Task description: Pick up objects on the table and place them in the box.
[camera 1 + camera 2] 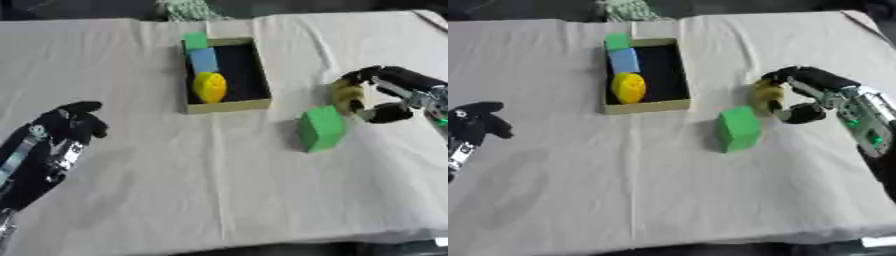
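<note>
A shallow open box (256, 75) with a dark floor lies at the table's far centre. Inside it sit a small green block (195, 40), a light blue block (204, 60) and a round yellow thing (210, 87). A larger green block (320, 128) stands on the cloth to the box's right. Just right of that block, my right hand (802, 95) is curled round a small yellow-olive thing (766, 93), resting on the cloth. My left hand (63, 131) is held above the table at the lower left, fingers open, holding nothing.
A white cloth (175, 190) covers the whole table, with its front edge near the bottom. A pale green-white bundle (185, 8) lies beyond the far edge behind the box.
</note>
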`<state>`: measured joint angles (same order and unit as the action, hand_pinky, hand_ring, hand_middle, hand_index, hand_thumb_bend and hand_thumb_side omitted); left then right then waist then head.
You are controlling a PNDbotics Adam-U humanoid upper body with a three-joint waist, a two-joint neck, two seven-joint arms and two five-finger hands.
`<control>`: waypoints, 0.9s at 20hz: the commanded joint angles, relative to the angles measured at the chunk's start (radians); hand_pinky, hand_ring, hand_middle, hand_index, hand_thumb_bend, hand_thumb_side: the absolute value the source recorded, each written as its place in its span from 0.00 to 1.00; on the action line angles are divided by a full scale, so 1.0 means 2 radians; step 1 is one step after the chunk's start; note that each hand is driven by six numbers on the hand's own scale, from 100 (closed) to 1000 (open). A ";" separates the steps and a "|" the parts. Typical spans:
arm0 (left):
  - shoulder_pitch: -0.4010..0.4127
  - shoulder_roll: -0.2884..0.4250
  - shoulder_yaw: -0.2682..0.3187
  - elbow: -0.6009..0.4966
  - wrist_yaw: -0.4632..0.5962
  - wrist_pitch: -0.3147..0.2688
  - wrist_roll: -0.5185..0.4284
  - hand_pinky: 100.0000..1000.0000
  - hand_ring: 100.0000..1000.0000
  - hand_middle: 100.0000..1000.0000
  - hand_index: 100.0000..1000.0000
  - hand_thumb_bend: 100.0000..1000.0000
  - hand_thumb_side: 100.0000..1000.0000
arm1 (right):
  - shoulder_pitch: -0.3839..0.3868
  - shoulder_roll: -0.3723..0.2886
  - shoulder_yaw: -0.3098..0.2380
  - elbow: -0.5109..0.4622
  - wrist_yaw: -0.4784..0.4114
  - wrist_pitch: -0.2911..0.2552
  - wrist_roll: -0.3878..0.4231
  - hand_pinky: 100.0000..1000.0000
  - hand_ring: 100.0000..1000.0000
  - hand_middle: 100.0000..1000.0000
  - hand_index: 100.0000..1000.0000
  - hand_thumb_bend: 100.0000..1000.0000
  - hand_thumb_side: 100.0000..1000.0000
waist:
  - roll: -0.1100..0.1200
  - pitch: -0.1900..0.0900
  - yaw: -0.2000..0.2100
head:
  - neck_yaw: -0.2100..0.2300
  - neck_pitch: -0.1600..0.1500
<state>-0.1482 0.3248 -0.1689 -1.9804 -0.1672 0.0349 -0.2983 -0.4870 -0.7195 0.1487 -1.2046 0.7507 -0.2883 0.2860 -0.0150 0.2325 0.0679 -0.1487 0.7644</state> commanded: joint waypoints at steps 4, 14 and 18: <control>-0.001 0.002 0.001 -0.010 0.002 0.001 0.000 0.80 0.62 0.58 0.86 0.00 0.76 | -0.006 -0.004 0.000 0.015 0.049 -0.002 -0.016 0.74 0.73 0.55 0.76 0.00 0.22 | 0.000 -0.008 0.001 | -0.004 -0.002; 0.000 -0.001 0.002 -0.010 0.001 0.003 0.000 0.80 0.62 0.58 0.86 0.00 0.77 | -0.006 -0.004 -0.007 0.010 0.077 0.016 -0.129 0.64 0.54 0.16 0.33 0.00 0.18 | 0.000 -0.007 0.002 | -0.008 -0.005; 0.000 -0.001 0.003 -0.010 0.001 0.003 0.000 0.81 0.62 0.58 0.86 0.00 0.77 | -0.004 -0.014 -0.007 -0.023 0.042 0.020 -0.162 0.63 0.51 0.10 0.28 0.00 0.10 | 0.000 -0.007 0.001 | -0.009 -0.006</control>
<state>-0.1424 0.3161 -0.1690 -1.9804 -0.1672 0.0390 -0.2988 -0.4830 -0.7015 0.1479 -1.2157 0.8558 -0.2514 -0.0158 -0.0143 0.2312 0.0716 -0.1634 0.7633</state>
